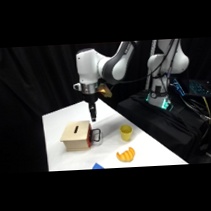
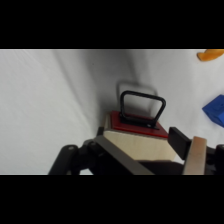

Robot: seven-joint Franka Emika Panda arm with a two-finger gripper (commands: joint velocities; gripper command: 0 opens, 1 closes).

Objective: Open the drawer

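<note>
The drawer [image 1: 89, 140] is the red front of a small tan wooden box [image 1: 75, 135] with a dark slot on top, left of the table's middle. Its black loop handle [image 1: 96, 136] sticks out to the right. My gripper [image 1: 93, 115] hangs just above the box's handle end, touching nothing. In the wrist view the handle [image 2: 142, 106] stands up from the drawer's red front [image 2: 136, 126]. The tan box top [image 2: 145, 147] shows between my two spread fingers [image 2: 194, 156]. The gripper [image 2: 150, 142] is open and holds nothing.
A yellow cup [image 1: 126, 132] stands right of the handle. An orange-yellow object [image 1: 126, 155] [image 2: 210, 54] lies near the table's front edge. A blue object [image 1: 98, 166] [image 2: 216, 111] sits at the front edge. Black equipment lies beyond the white table's [image 1: 57, 121] right edge.
</note>
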